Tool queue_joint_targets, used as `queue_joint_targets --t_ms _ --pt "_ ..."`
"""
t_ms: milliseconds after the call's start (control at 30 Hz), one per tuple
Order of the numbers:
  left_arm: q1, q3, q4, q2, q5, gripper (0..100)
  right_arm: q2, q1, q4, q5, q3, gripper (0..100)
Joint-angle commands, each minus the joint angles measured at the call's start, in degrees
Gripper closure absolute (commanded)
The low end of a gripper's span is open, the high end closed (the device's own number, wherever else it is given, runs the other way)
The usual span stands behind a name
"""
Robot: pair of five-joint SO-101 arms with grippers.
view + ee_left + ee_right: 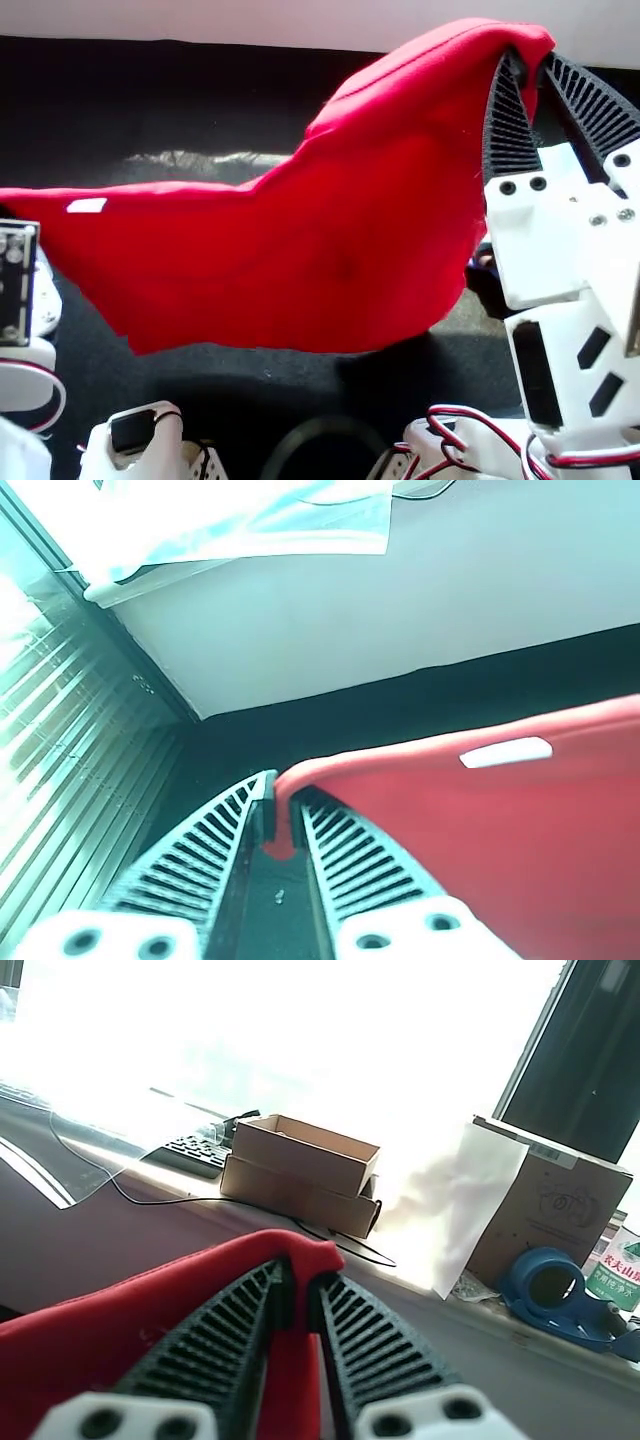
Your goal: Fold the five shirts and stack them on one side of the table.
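**A:** Where is the shirt, and which way does it run?

**B:** I hold one red cloth shirt (330, 240) up over the black table (150, 100), stretched between my two arms. Seen from the high camera, its long axis runs across the table from left to right and climbs toward the right. The right corner is the highest point, and the lower edge sags in a curve between the two ends.

**A:** And your grippers?

**B:** My left gripper (285, 815) is clenched on a fold at the low end. My right gripper (300, 1280) is pinched on the raised corner, with red cloth bunched over the fingertips.

**A:** What does each camera add?

**B:** The high view gives the whole spread of the cloth. It also shows a small white label (87, 205) near the top edge, toward the left end. My left wrist view looks along the top edge past that label, toward a slatted window blind (70, 750). My right wrist view looks over the corner to a ledge with three brown cardboard boxes (300, 1170), two of them stacked. A dark keyboard (190, 1155) and one blue tape dispenser (550, 1290) sit there too.
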Motion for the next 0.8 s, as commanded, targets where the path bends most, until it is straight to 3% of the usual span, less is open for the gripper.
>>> queue_joint_targets --t_ms 0,267,500,767 --pt "-1.89 -0.75 -0.26 -0.84 0.35 99 -0.31 0.22 -0.40 0.35 -0.13 99.2" --pt "-3.56 -0.04 -0.26 -0.84 0.09 99 -0.31 0.22 -0.92 0.35 -0.13 99.2" --pt "-3.38 12.35 -0.18 -3.74 0.35 99 -1.98 0.13 -2.07 0.35 0.31 99.2" --pt "-3.56 13.05 -0.18 -9.45 0.35 99 -5.93 0.13 -0.31 0.35 0.40 99.2"
